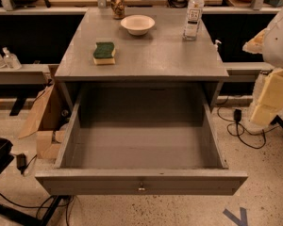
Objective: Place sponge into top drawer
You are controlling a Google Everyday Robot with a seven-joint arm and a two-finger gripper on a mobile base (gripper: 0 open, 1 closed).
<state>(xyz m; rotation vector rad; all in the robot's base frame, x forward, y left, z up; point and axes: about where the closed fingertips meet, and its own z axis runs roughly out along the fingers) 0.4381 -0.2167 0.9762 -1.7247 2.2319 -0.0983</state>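
Note:
The sponge (104, 52), dark green on top with a yellow base, lies flat on the left part of the grey cabinet top (155, 55). The top drawer (141, 182) is pulled fully open below it. Its inside is bare and a small metal knob (141, 188) sits at the centre of its front panel. My gripper (272, 95) shows as cream and white parts at the right edge of the view, beside the cabinet. It is well to the right of the sponge and touches nothing.
A white bowl (137, 24) stands at the back centre of the top, a brown can (117, 4) behind it to the left, and a clear water bottle (193, 15) at the back right. A cardboard box (45, 121) and cables (240, 131) lie on the floor beside the cabinet.

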